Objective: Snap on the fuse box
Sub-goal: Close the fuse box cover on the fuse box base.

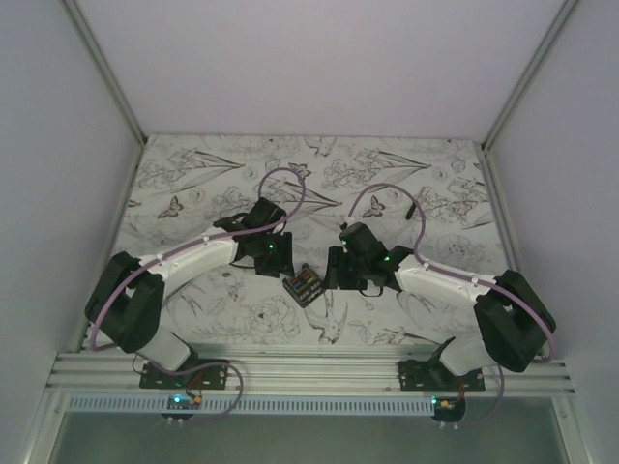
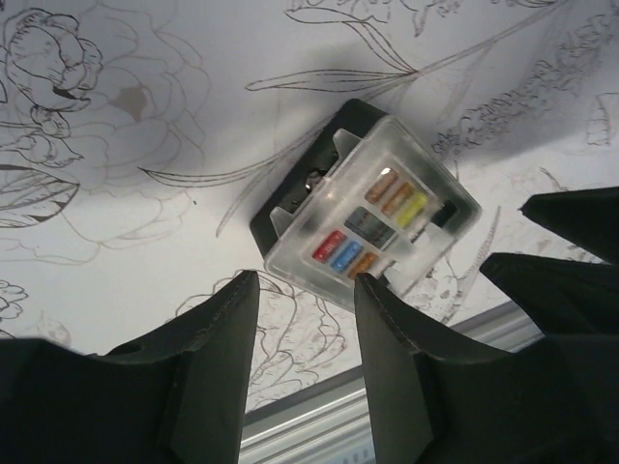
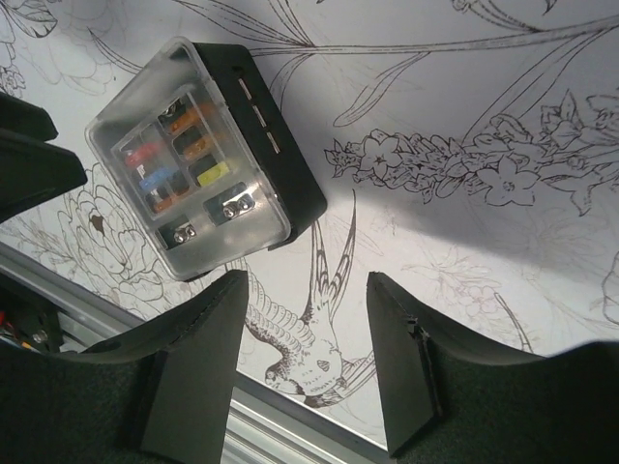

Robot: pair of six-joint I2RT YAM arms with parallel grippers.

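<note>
The fuse box (image 1: 303,286) is a small black box under a clear cover, with red, blue and orange fuses showing. It lies on the flowered table sheet between my two grippers. My left gripper (image 1: 280,265) is open and empty just left of it. In the left wrist view the box (image 2: 372,208) lies just past the open gripper (image 2: 306,278), close to the right fingertip (image 2: 372,295). My right gripper (image 1: 338,270) is open and empty just right of the box. In the right wrist view the box (image 3: 198,159) lies up and left of the open gripper (image 3: 308,277).
A thin black stick-like piece (image 1: 414,206) lies at the back right of the sheet. An aluminium rail (image 1: 309,369) runs along the near edge. White walls close in the left, right and back sides. The right gripper's fingers (image 2: 571,242) show at the right of the left wrist view.
</note>
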